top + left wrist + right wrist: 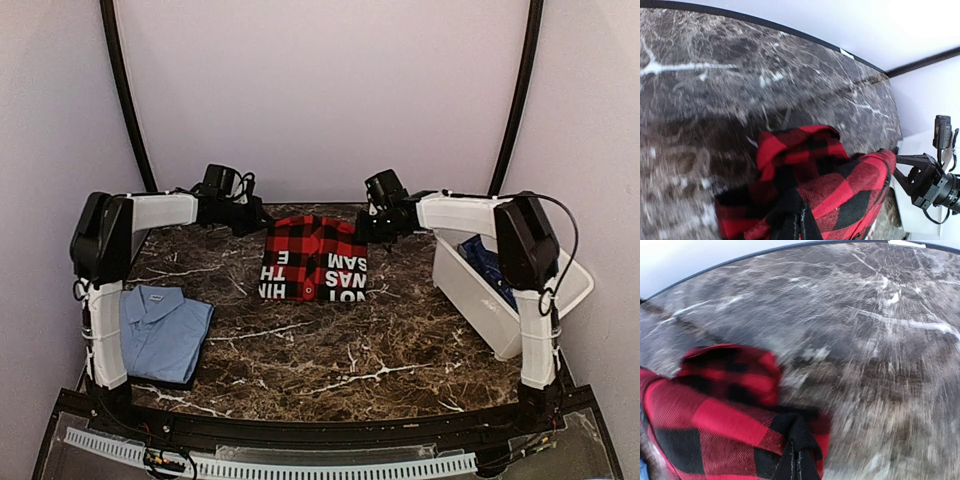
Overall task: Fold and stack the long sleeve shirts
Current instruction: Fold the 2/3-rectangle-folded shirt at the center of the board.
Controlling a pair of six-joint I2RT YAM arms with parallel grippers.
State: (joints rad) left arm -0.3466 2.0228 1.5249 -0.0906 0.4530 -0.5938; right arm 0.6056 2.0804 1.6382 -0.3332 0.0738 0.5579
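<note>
The red-and-black checked flannel shirt [312, 255] hangs stretched between my two grippers at the back middle of the table, white letters across its lower half. My left gripper [256, 222] is shut on its left top corner, seen as checked cloth [830, 190] in the left wrist view. My right gripper [372, 226] is shut on its right top corner [735, 425]. The light blue collared shirt [160, 330] lies folded at the front left. The dark blue patterned shirt [492, 262] lies in the white bin.
A white plastic bin [500, 295] stands at the right edge of the dark marble table [350, 350]. The right arm's camera and wrist [935, 180] show in the left wrist view. White walls close in on the back and both sides.
</note>
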